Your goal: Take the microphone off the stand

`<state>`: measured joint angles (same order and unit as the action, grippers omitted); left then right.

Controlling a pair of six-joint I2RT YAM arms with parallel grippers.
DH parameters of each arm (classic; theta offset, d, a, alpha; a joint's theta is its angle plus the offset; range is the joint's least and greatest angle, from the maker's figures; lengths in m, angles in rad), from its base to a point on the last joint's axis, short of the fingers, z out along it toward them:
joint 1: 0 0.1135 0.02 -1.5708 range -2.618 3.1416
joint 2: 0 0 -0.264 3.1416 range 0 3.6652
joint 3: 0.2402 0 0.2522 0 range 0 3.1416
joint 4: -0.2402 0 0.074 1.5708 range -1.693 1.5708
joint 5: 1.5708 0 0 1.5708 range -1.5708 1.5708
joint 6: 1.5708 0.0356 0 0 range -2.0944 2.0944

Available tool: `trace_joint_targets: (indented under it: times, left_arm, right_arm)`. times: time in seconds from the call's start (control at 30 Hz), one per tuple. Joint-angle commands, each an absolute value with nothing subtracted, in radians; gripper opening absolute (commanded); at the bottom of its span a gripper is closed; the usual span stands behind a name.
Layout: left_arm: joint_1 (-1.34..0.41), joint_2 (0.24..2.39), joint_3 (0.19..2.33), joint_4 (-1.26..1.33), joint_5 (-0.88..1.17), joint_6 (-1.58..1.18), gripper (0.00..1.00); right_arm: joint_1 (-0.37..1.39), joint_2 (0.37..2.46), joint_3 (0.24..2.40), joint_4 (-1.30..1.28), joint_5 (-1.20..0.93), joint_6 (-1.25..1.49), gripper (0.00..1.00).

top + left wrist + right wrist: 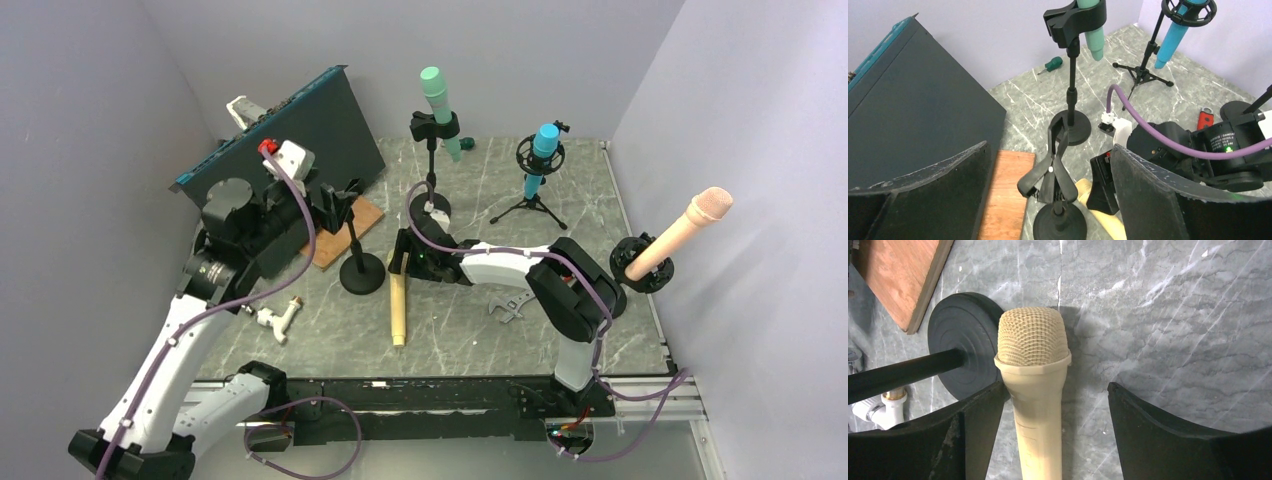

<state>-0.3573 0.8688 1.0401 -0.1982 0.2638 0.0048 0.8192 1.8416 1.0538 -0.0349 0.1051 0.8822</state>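
Observation:
A beige microphone (398,310) lies flat on the marble table beside a short black stand (362,272), whose spring clip (1053,170) holds nothing. My right gripper (403,255) is open and low over the microphone's head end. In the right wrist view the microphone (1033,370) lies between the fingers of my right gripper (1055,386), against the left finger and apart from the right one. My left gripper (332,203) is open with the stand's clip between its fingers, not touching it, in the left wrist view (1048,150).
A green microphone (437,100) on a tall stand and a blue one (542,148) on a tripod stand at the back. A pink microphone (690,225) sits in a mount at right. A wooden board (340,238), dark panel (300,130), white pipe fitting (278,320) and wrench (508,310) are nearby.

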Motion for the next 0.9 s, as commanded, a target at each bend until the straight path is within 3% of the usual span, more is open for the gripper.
trace_joint_targets:
  times: [0.0, 0.17, 0.27, 0.43, 0.7, 0.87]
  left_arm:
    - [-0.360, 0.953, 1.182, -0.318, 0.274, -0.039, 0.89]
    - [-0.360, 0.994, 1.234, -0.350, 0.262, -0.027, 0.87]
    - [-0.359, 1.016, 1.253, -0.354, 0.270, -0.028, 0.79]
    - [-0.359, 1.060, 1.271, -0.372, 0.279, -0.012, 0.71]
    - [-0.360, 1.072, 1.188, -0.345, 0.309, 0.028, 0.64]
    - [-0.365, 1.055, 1.099, -0.307, 0.272, 0.006, 0.54]
  right_arm:
    - [0.819, 1.822, 1.058, -0.095, 0.117, 0.841, 0.80]
    - [0.818, 1.805, 1.078, -0.093, 0.087, 0.788, 0.84]
    - [0.818, 1.760, 1.067, -0.065, 0.077, 0.757, 0.93]
    - [0.818, 1.640, 1.040, -0.038, 0.072, 0.685, 0.96]
    - [0.787, 1.472, 0.998, -0.097, 0.098, 0.592, 0.94]
    - [0.755, 1.416, 0.973, -0.087, 0.092, 0.580, 0.92]
